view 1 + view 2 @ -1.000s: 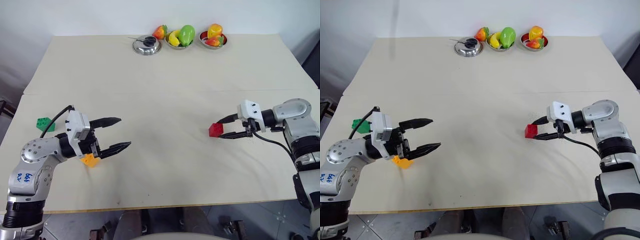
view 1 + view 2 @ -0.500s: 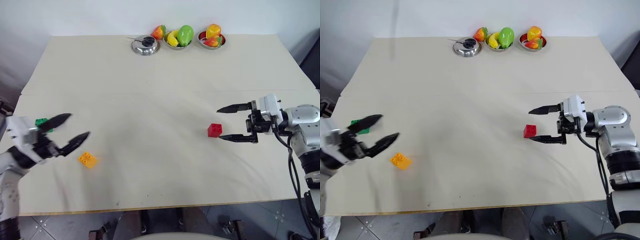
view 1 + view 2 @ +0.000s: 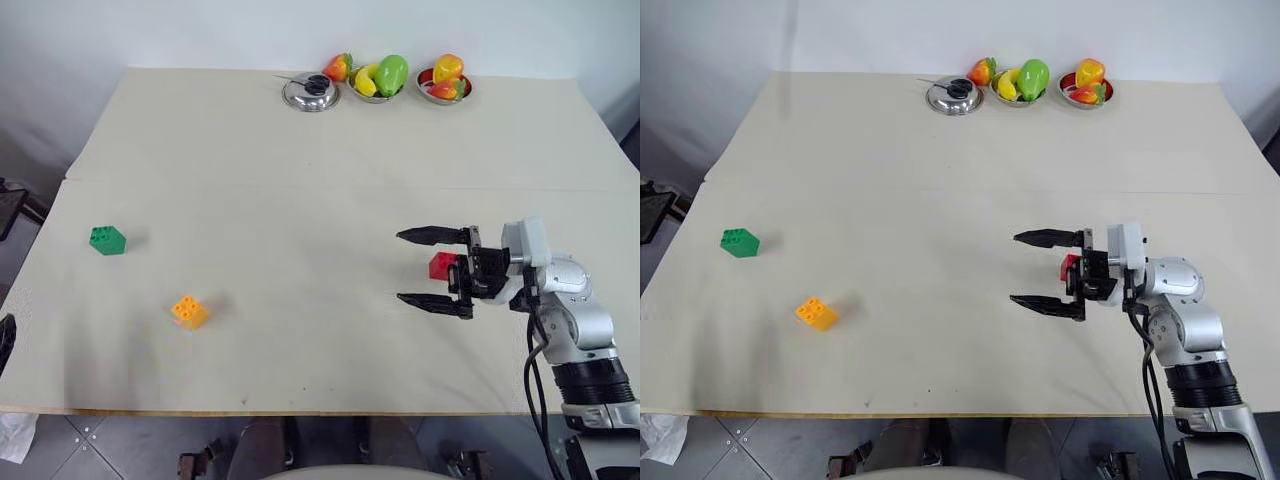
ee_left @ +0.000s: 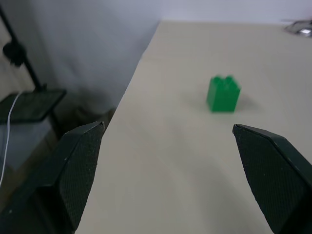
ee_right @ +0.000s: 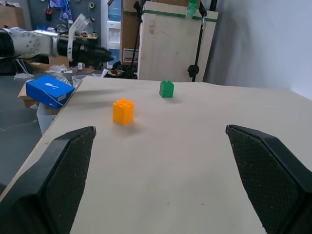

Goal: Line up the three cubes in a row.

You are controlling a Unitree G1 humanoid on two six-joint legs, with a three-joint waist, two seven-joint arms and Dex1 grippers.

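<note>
My right hand (image 3: 432, 268) has let go of the red cube (image 3: 441, 265) and pulled back, fingers spread. My left hand (image 4: 168, 180), also open, withdrew left. Green cube (image 3: 106, 240) and orange cube (image 3: 188, 311) sit far left on the table (image 3: 300, 200); no row yet.

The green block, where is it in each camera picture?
Left eye: green block near the table's left edge.
Right eye: same spot, behind the orange block.
Left wrist: straight ahead.
Right wrist: far across, past the orange block.
Shared landmark: the orange block.
</note>
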